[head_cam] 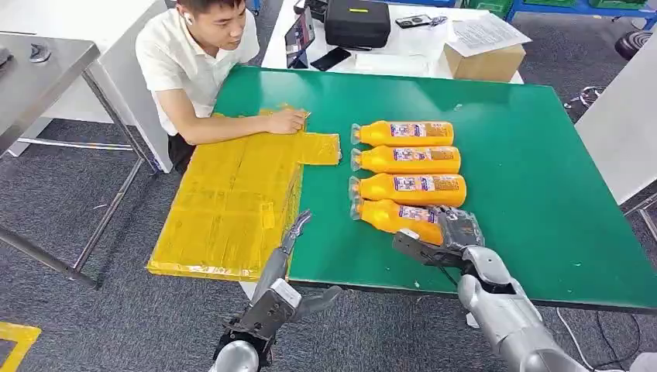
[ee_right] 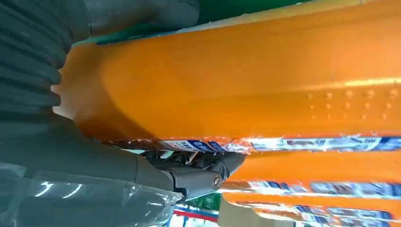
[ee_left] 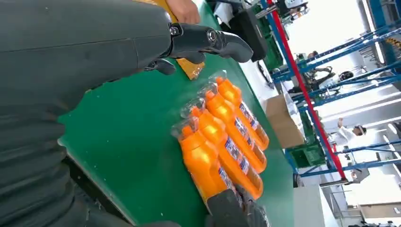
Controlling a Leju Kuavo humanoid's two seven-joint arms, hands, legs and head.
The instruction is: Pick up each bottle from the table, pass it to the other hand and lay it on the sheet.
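Person (head_cam: 203, 58) seated at the far left corner of the table, forearm across it, hand resting on the yellow sheet (head_cam: 232, 201). Sheet is glossy, taped in panels, flat; its left part reaches the table's left edge and its near corner is cut by the left arm.

Left hand (head_cam: 297, 232) hovers over the sheet's right edge, fingers extended and apart, holding nothing. From the left wrist view its ribbed grey cover blocks much of the frame; the dark fingers (ee_left: 208, 40) are clear.

Green table (head_cam: 503, 155): matte, smooth, rectangular.

Four orange bottles lie on their sides in a column, caps to the left, clear caps, printed labels. Farthest bottle (head_cam: 403, 132), second bottle (head_cam: 407, 160), third bottle (head_cam: 409, 189), nearest bottle (head_cam: 391, 215).

Right hand (head_cam: 438, 236) wraps the base end of the nearest bottle, fingers closed round it; the bottle is a little in from the table's near edge. Base end hidden by the hand. Whether it is lifted off the table: cannot tell.
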